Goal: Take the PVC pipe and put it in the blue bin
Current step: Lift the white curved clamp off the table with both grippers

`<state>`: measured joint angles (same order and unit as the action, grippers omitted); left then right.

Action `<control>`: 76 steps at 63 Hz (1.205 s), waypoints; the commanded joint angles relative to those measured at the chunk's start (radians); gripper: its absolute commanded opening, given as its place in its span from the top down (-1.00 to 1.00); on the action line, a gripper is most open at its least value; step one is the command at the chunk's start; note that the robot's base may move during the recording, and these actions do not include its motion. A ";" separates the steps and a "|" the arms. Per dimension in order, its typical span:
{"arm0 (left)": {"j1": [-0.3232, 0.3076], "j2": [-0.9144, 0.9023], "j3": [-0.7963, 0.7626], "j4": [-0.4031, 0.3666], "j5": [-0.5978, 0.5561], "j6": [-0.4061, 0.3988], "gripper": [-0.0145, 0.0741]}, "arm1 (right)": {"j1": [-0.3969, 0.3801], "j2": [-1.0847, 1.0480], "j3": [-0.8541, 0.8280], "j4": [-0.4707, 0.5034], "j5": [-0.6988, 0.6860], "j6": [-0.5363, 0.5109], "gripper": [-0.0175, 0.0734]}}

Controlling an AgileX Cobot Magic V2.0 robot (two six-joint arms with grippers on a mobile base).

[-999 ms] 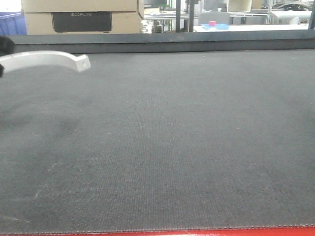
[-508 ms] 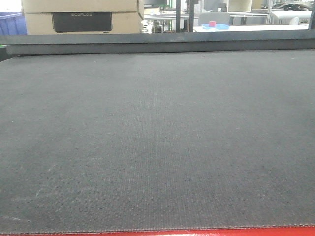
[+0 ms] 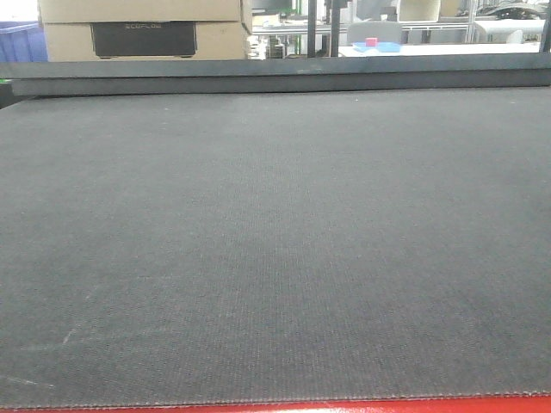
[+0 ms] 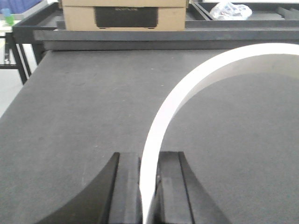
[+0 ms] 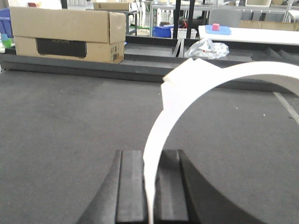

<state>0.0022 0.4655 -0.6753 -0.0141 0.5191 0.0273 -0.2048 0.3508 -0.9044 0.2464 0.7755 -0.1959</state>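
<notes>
In the left wrist view a white arc-shaped PVC pipe (image 4: 187, 88) rises from between the black pads of my left gripper (image 4: 148, 156), which is shut on its lower end, and curves off to the right above the dark mat. My right gripper (image 5: 148, 153) is likewise shut on a white PVC pipe (image 5: 177, 100) whose arc bends right, with a flat angular piece (image 5: 187, 70) at its top left. Neither gripper nor any pipe shows in the front view. Part of a blue bin (image 3: 17, 41) shows beyond the table's far left corner.
A dark fabric mat (image 3: 275, 241) covers the table, with a raised dark rail (image 3: 275, 77) along its far edge. Behind it stand a cardboard box (image 3: 142, 30) and a crumpled plastic bag (image 5: 208, 46). The table's left edge (image 4: 23, 93) drops off.
About two seconds ago the front view showed a white pipe held at the far left edge. It has since gone out of that view to the left.
</notes>
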 commanded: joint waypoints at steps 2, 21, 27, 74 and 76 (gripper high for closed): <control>0.024 -0.031 0.002 -0.005 0.011 -0.012 0.92 | -0.002 -0.006 0.003 -0.001 -0.026 -0.006 0.98; 0.036 -0.040 0.002 -0.002 0.023 -0.012 0.92 | -0.002 -0.006 0.003 -0.001 -0.026 -0.006 0.98; 0.036 -0.040 0.002 -0.002 0.023 -0.012 0.92 | -0.002 -0.006 0.003 -0.001 -0.026 -0.006 0.98; 0.036 -0.040 0.002 -0.002 0.039 -0.012 0.92 | -0.002 -0.006 0.003 -0.001 -0.024 -0.006 0.98; 0.036 -0.040 0.002 -0.002 0.039 -0.012 0.92 | -0.002 -0.006 0.003 -0.001 -0.024 -0.006 0.98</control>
<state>0.0348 0.4312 -0.6753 -0.0122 0.5766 0.0250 -0.2048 0.3508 -0.9044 0.2464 0.7755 -0.1959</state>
